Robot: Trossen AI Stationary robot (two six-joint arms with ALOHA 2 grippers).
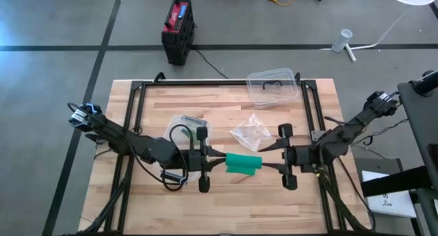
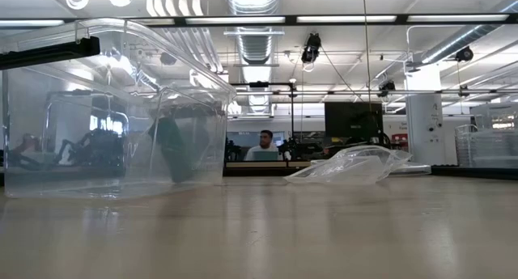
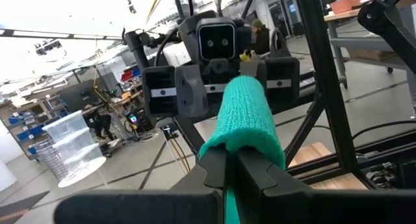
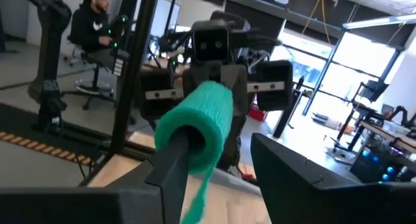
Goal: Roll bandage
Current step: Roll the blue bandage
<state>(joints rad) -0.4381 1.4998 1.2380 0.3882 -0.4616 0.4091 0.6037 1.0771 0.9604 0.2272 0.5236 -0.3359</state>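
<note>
So the bandage job looked pretty far along at this point. Starting on the left: the left gripper (image 1: 213, 162) was over the middle of the table (image 1: 226, 202), fingers pressed together and pinching one end of the green bandage (image 1: 243, 163). In the left wrist view you could see the knit fabric squeezed right between the two dark fingers (image 3: 260, 178), with the roll running straight away from them toward the other arm.

The bandage itself sat between the two grippers, held up off the wood as far as I could tell. It was already a fat, tidy cylinder, so most of the rolling seemed done. A loose strip hung down from the near end in the right wrist view, so I'd guess there was a tail left to wind in or tuck.

On the right, the right gripper (image 1: 270, 166) had one finger (image 4: 172, 165) poked into the hollow core of the roll like a spindle, the other finger standing off to the side, clear of the fabric. So its jaws were partly spread, not clamping anything.

Other stuff: a clear plastic box under the left gripper, a crumpled plastic bag (image 1: 250, 134) just behind the bandage, and a clear tub (image 1: 272, 87) at the far edge. None of it was touching the bandage.
</note>
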